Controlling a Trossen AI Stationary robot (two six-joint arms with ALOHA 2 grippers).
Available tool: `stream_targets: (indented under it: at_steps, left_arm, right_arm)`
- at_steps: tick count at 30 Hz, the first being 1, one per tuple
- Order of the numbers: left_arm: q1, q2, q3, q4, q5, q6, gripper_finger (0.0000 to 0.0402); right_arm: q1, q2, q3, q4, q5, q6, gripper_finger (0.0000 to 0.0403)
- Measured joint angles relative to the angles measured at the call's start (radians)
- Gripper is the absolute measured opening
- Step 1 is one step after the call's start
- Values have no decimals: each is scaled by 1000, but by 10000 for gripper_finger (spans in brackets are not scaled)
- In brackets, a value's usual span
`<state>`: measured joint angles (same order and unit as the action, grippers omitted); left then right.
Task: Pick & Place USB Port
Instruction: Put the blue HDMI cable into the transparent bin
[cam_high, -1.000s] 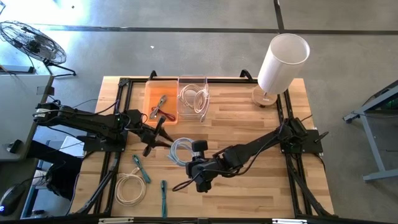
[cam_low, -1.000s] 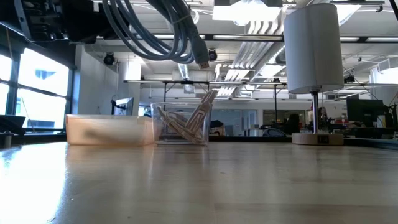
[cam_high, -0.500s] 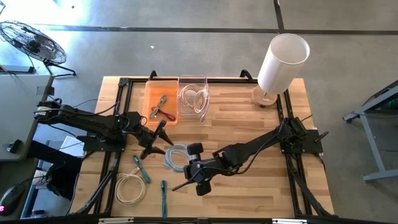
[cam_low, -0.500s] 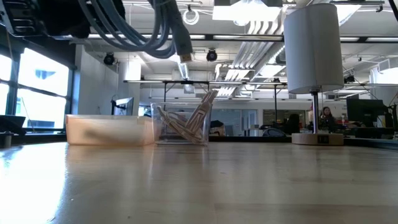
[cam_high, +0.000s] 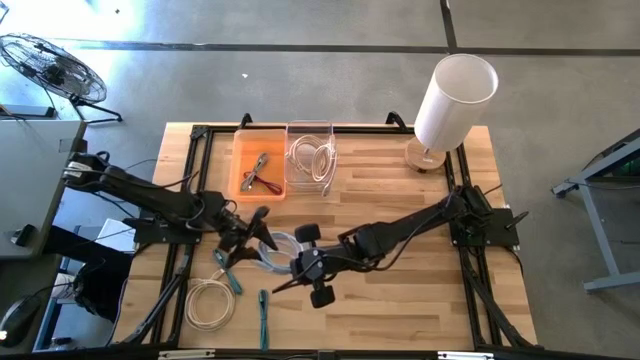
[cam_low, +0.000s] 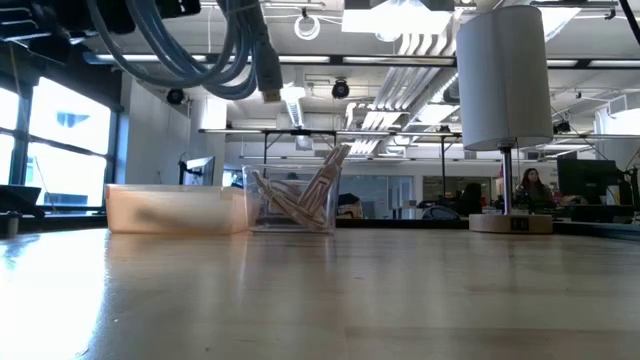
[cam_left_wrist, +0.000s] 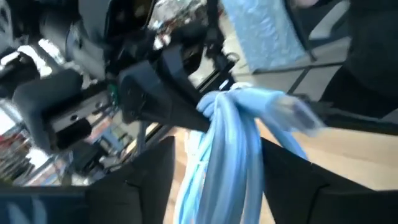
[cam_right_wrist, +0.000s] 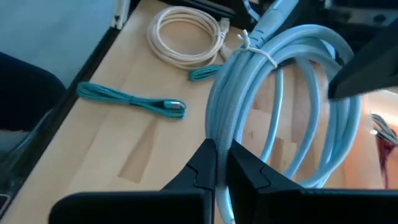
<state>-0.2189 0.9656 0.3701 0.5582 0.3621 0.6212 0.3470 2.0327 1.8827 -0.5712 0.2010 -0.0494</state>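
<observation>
A light blue USB cable (cam_high: 268, 250), coiled and bound with a white tie (cam_right_wrist: 256, 51), hangs in the air. Its plug (cam_low: 268, 72) points down in the low view. My right gripper (cam_high: 285, 270) (cam_right_wrist: 221, 149) is shut on the coil, near the table's middle left. My left gripper (cam_high: 254, 235) (cam_left_wrist: 217, 149) is open, with one finger on each side of the coil's loops (cam_left_wrist: 227, 143), on the side away from the right gripper. My right gripper pinches a single strand of the coil (cam_right_wrist: 219, 121) between its two fingers (cam_right_wrist: 205, 158), lying across the strand. The coil is lifted clear of the table and stretches out ahead of the fingers. My left gripper straddles the loops; I cannot tell whether it touches them.
An orange bin (cam_high: 240, 150) holds dark cables, and a clear bin (cam_high: 310, 128) holds a white one; both stand at the far edge. A white lamp (cam_high: 452, 95) is at the far right. A cream coil (cam_high: 208, 302) and teal cables (cam_high: 226, 270) (cam_high: 262, 320) lie near left.
My right gripper has carried the blue coil toward the table's left, still lifted clear. My left gripper has moved toward the near edge and come around the coil's loops, staying open.
</observation>
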Motion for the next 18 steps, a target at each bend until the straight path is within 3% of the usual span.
stream_targets:
  at_steps: [3, 7, 14, 18]
  left_arm:
    - [2, 33, 6, 2, -41, 14, 148]
    - [2, 57, 8, 8, -62, 58, 26]
    - [2, 54, 8, 14, -124, 55, 16]
    - [3, 54, 8, 4, -159, 54, 16]
  right_arm:
    - [0, 0, -1, 9, 12, 8, 9]
    - [4, 0, -1, 8, 18, 19, 9]
    - [6, 0, 0, -4, 18, 106, 72]
    - [11, 0, 2, -83, 133, 177, 121]
